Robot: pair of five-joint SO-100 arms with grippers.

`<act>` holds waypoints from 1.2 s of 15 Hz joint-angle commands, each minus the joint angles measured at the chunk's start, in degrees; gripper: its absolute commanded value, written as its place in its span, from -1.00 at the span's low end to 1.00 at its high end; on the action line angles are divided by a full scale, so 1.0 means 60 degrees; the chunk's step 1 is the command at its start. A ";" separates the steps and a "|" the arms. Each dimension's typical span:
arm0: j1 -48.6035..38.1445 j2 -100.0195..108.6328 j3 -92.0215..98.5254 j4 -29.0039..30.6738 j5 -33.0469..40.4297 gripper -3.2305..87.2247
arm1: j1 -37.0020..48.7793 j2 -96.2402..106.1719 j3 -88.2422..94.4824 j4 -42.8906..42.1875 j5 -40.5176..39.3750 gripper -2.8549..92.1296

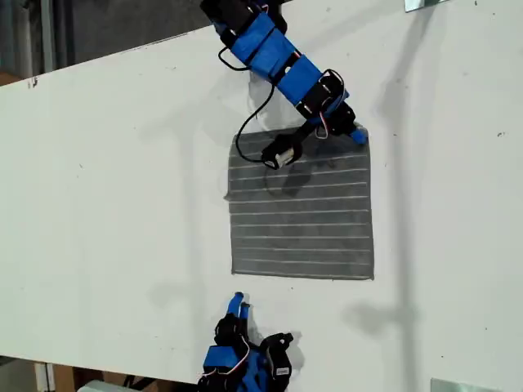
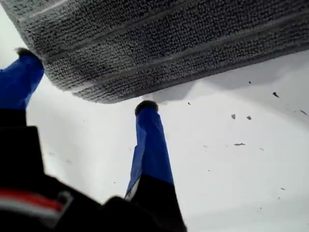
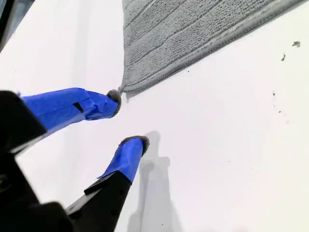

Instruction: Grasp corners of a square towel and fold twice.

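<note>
The dark grey striped towel [image 1: 302, 214] lies flat and unfolded on the white table. My first gripper [image 1: 350, 132] reaches in from the exterior view's top and is open at the towel's far right corner [image 1: 364, 131]. In the first wrist view that corner [image 2: 104, 92] sits between the two blue fingers [image 2: 149, 140], which are not closed on it. My second gripper [image 1: 239, 305] is partly open at the exterior view's bottom edge, just short of the near left corner [image 1: 235, 273]. In the second wrist view that corner [image 3: 126, 89] almost touches one blue fingertip [image 3: 113, 99].
The white table [image 1: 106, 212] extends wide to the exterior view's left and right of the towel. A black cable [image 1: 249, 126] loops from the first arm over the towel's far edge. Metal pieces sit at the exterior view's top right [image 1: 425, 4] and bottom right [image 1: 458, 384].
</note>
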 commanded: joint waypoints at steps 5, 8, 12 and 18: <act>0.0029 0.0029 -0.0029 -0.0015 -0.0132 -0.59 | 0.0293 -0.0952 -0.0850 -0.1025 -0.0234 -0.84; 0.0894 0.0029 -0.0073 -0.0205 -0.0527 -0.56 | 0.0410 -0.1201 -0.1143 -0.1025 -0.0308 -0.94; 0.3149 -0.2358 -0.2271 -0.1436 -0.1157 -0.56 | 0.0557 -0.1362 -0.1172 -0.0981 -0.0454 -0.94; 0.6694 -1.7051 -1.1997 -0.1743 -0.1992 -0.47 | 0.0396 -0.1523 -0.1172 -0.0879 -0.0381 -0.94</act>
